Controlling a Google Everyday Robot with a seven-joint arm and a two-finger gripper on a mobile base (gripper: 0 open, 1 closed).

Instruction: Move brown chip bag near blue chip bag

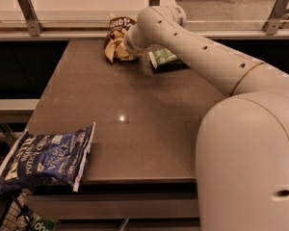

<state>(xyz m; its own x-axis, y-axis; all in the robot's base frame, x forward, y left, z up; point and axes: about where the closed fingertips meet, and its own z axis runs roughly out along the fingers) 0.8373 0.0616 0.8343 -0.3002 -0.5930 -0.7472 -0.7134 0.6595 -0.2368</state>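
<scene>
Camera view gives you the brown chip bag (116, 41) at the far edge of the table (149, 109), standing crumpled against the gripper (125, 44), which meets it from the right. Whether the gripper has closed on the bag you cannot tell, since the wrist hides that end. Near it on the right a green bag (164, 59) lies partly under the arm (197, 52). The blue chip bag (43, 157) lies flat at the near left corner, overhanging the edge, well apart from the brown one.

Crinkled brown chip bag (116, 36) far back at gripper (127, 46), blue chip bag (43, 155) flat, near-left corner
</scene>
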